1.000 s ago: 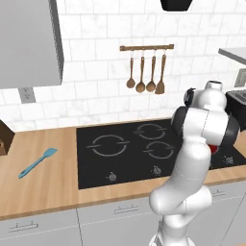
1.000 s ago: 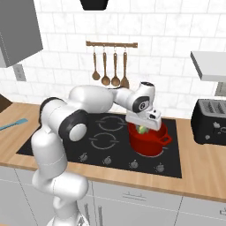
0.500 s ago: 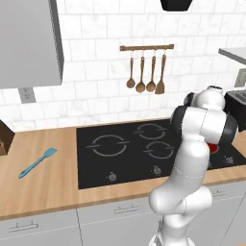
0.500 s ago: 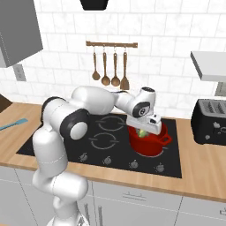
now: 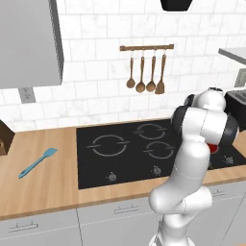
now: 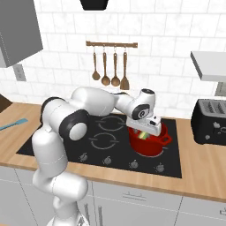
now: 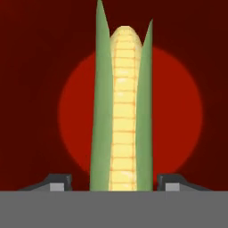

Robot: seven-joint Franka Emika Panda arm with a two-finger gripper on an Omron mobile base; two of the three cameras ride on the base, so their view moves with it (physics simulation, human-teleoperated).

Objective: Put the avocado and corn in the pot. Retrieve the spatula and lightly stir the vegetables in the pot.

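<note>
1. the end effector (image 6: 145, 131) hangs just over the mouth of the red pot (image 6: 152, 142), pointing down into it, which fits dropping the corn in, not carrying it.
2. in the hand view the corn (image 7: 121, 111) stands lengthwise between the two finger tips (image 7: 57, 181), with a gap on each side of the husk. the jaws look released and the cob is no longer pinched.
3. the corn sits against the pot's dark red floor (image 7: 40, 53), so i judge it inside the pot or falling into it; a yellow and green patch at the rim in the right base view agrees.
4. the avocado cannot be made out; whether it lies under the corn i cannot tell.
5. the blue spatula (image 5: 37, 162) lies flat on the wooden desk (image 5: 48, 187), well apart from the pot on the far left side, untouched. stirring is not yet begun, so fetching it is likely next.
6. the pot rests on the black stovetop (image 6: 101, 141) set into the desk, on a right-hand burner.
7. behind, a white tiled wall carries a rail of brown wooden spoons (image 6: 110, 66). a dark toaster (image 6: 211, 127) stands on the desk right of the stove, and a grey cabinet (image 5: 29, 43) hangs at upper left.
</note>
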